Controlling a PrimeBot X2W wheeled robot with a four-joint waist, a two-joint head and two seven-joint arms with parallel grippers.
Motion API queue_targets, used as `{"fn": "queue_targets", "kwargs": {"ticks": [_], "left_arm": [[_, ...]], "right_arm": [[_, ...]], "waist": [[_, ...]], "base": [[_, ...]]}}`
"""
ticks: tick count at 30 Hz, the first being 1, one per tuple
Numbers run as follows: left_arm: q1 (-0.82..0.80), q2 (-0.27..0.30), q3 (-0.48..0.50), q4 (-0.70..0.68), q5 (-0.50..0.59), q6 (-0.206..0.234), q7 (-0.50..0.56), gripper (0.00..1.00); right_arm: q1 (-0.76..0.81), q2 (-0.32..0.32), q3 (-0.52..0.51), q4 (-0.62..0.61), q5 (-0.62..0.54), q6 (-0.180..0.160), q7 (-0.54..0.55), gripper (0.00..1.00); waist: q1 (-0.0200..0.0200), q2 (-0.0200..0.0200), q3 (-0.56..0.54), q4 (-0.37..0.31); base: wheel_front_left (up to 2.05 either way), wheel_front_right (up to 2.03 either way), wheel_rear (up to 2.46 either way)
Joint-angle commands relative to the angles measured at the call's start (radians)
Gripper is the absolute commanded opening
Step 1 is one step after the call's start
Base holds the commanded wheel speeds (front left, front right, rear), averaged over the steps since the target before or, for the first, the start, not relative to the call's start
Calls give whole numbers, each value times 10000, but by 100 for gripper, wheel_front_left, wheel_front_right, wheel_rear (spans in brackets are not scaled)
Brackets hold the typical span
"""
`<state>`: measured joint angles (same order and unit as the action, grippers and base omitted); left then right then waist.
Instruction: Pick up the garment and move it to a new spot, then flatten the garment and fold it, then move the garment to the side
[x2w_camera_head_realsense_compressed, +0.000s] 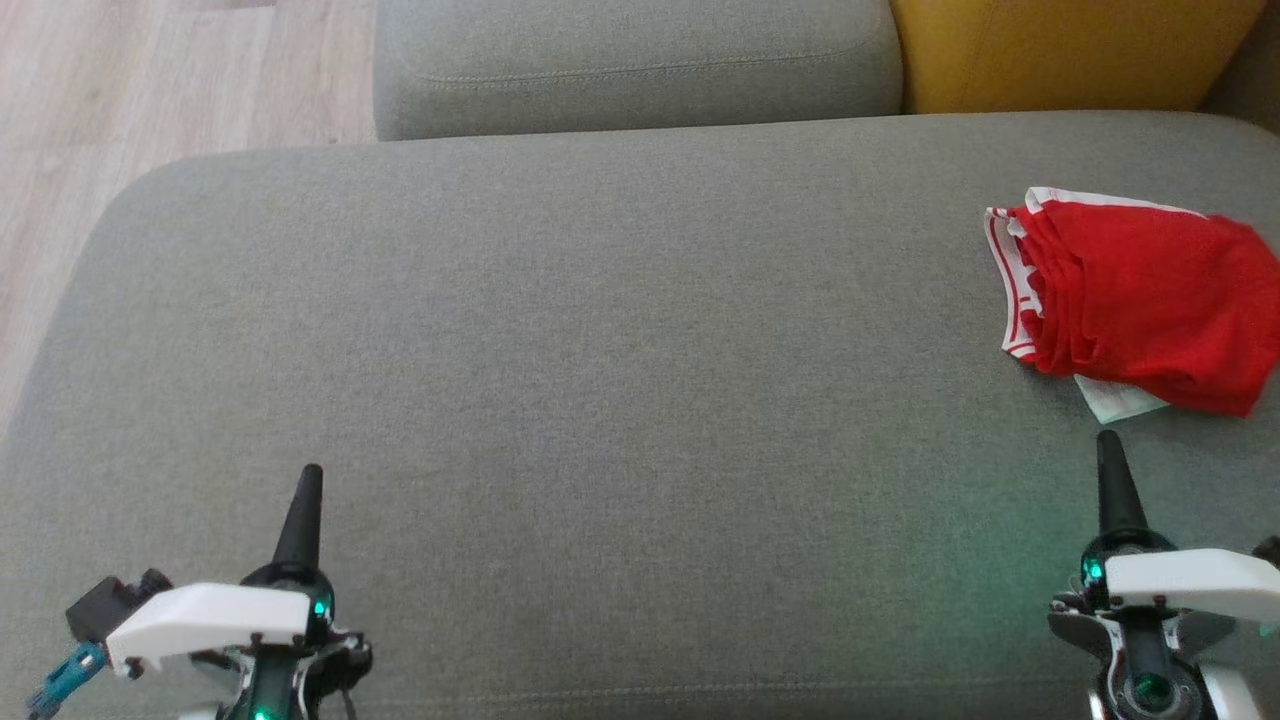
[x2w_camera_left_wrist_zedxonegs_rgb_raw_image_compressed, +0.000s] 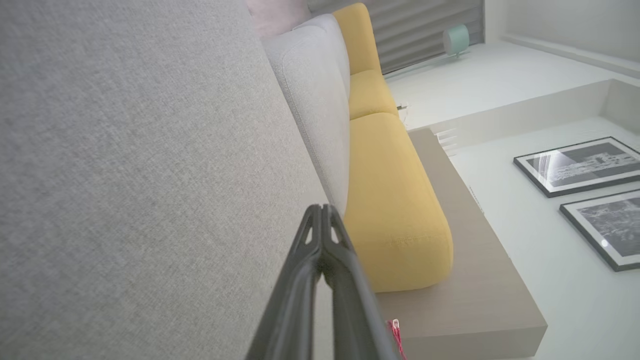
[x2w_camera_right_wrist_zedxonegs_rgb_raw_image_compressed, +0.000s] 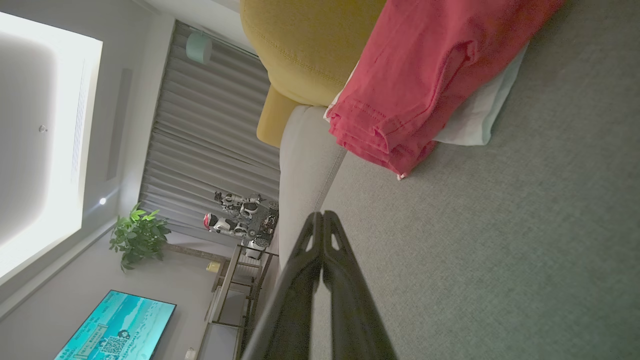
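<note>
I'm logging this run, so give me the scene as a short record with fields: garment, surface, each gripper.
garment: red with a white striped band, folded in layers, at the seat's right edge
seat: grey sofa cushion
left gripper: shut, empty, lower left, far from the garment
right gripper: shut, empty, just short of the garment, not touching
yellow cushion: behind the seat, far right
stage: folding looks done, garment set aside

Grey sofa (x2w_camera_head_realsense_compressed: 600, 350), pale wood floor (x2w_camera_head_realsense_compressed: 150, 90)
</note>
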<state>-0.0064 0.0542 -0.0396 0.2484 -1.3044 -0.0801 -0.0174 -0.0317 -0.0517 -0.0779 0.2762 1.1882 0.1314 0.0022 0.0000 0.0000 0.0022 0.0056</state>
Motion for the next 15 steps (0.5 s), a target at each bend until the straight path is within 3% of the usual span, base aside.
{"fn": "queue_targets", "kwargs": {"ticks": [1,15], "left_arm": [[-564,159,368,-272,-209,-90,90,0],[-758,160,770,-168,-1595,-278,539,0]], "right_arm": [[-556,-58,91,-323,286,-5,87,0],[-646,-51,-80,-321,2085,-6,524,0]], "waist": [[0,0,0,-1],[0,0,4,-26]], "base": [[0,0,0],[0,0,0]]}}
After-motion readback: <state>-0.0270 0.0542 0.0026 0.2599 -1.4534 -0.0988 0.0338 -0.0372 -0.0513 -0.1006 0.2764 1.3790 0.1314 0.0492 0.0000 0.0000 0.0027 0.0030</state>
